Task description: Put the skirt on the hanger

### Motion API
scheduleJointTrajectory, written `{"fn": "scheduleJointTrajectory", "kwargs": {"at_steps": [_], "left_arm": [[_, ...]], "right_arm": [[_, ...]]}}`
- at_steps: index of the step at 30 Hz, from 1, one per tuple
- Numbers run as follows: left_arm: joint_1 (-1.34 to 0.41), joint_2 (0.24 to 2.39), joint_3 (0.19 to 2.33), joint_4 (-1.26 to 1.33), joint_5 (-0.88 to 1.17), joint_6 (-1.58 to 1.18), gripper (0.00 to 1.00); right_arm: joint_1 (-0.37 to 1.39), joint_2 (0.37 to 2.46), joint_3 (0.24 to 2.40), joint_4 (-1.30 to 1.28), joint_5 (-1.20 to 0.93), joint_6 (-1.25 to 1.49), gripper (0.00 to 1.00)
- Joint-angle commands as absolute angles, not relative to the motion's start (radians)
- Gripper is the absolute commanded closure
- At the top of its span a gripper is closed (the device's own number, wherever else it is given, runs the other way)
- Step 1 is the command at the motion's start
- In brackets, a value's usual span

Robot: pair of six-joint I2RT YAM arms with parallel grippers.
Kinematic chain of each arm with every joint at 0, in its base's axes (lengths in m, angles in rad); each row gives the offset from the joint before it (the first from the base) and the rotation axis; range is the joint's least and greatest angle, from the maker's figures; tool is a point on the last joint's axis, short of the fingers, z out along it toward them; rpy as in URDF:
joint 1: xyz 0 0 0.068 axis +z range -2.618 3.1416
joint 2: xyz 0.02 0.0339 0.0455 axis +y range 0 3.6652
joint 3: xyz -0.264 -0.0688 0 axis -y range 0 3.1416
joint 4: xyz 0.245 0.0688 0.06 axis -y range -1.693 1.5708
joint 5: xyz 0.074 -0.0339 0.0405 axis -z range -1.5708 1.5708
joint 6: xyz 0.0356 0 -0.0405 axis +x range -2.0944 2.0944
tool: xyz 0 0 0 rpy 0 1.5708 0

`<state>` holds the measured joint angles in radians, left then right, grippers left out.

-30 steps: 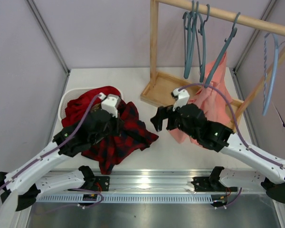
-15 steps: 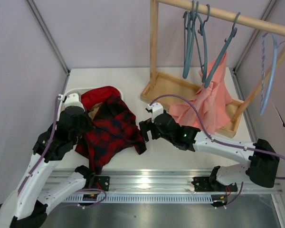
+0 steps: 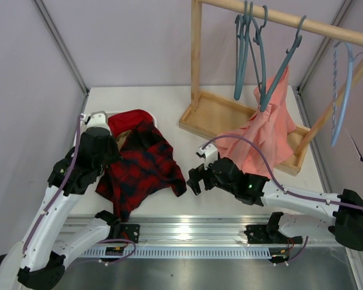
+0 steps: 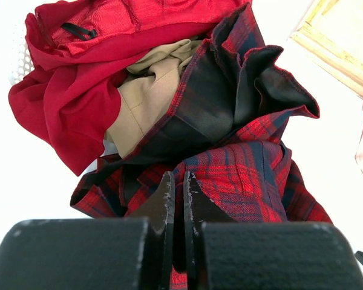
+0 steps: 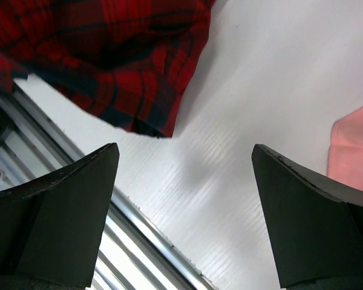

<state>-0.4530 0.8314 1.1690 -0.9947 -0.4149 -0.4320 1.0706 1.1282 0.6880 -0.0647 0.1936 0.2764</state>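
Left of the wooden clothes rack (image 3: 195, 60), the red-and-black plaid cloth skirt (image 3: 142, 169) lies crumpled on the white worktop (image 3: 169, 103). It looks soft, light and limp; its waistband seems best to hold. The left claw (image 4: 178, 176) pinches its cloth; the right claw (image 5: 183, 151) stands spread.

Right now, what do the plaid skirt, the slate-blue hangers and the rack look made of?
Skirt: woven cloth with a matte finish; it shows a tartan pattern, soft folds and a dark inner face.
Hanger: probably moulded plastic, given the smooth, thin, even slate-blue section.
Rack: pale wood that looks unpainted, though the grain is too small to confirm.
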Motion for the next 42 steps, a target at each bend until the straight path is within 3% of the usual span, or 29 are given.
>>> {"fn": "scheduleJointTrajectory", "kwargs": {"at_steps": [1,14,17,18,20,21,23,30,36,38,42], "left_arm": [[-0.437,0.833,1.210,-0.953,-0.399,-0.399,1.00],[-0.436,0.801,1.230,-0.976,-0.370,-0.391,1.00],[-0.436,0.793,1.242,-0.992,-0.385,-0.385,1.00],[-0.434,0.793,1.247,-0.997,-0.394,-0.382,1.00],[-0.434,0.782,1.253,-1.000,-0.397,-0.379,1.00],[-0.436,0.779,1.256,-0.997,-0.396,-0.374,1.00],[-0.436,0.773,1.255,-0.994,-0.391,-0.368,1.00],[-0.436,0.819,1.434,-1.029,-0.307,-0.298,1.00],[-0.436,0.929,1.713,-1.161,-0.244,-0.296,1.00],[-0.436,0.960,1.717,-1.177,-0.230,-0.301,1.00],[-0.436,0.960,1.513,-1.152,-0.285,-0.322,1.00]], "right_arm": [[1.078,1.091,0.637,-0.023,0.121,0.285,0.03],[1.100,1.393,0.670,0.273,0.181,0.282,0.13],[1.100,1.450,0.716,0.269,0.247,0.293,0.41],[1.100,1.456,0.727,0.262,0.288,0.298,0.56],[1.100,1.444,0.739,0.261,0.322,0.311,0.75],[1.100,1.433,0.741,0.261,0.339,0.310,0.89],[1.098,1.398,0.767,0.224,0.348,0.314,1.00],[1.074,1.271,0.989,-0.133,0.356,0.348,1.00],[0.934,1.161,1.193,-0.412,0.149,0.397,1.00],[0.891,1.147,1.239,-0.503,0.085,0.379,1.00],[0.830,1.143,1.282,-0.589,-0.027,0.370,1.00]]}}
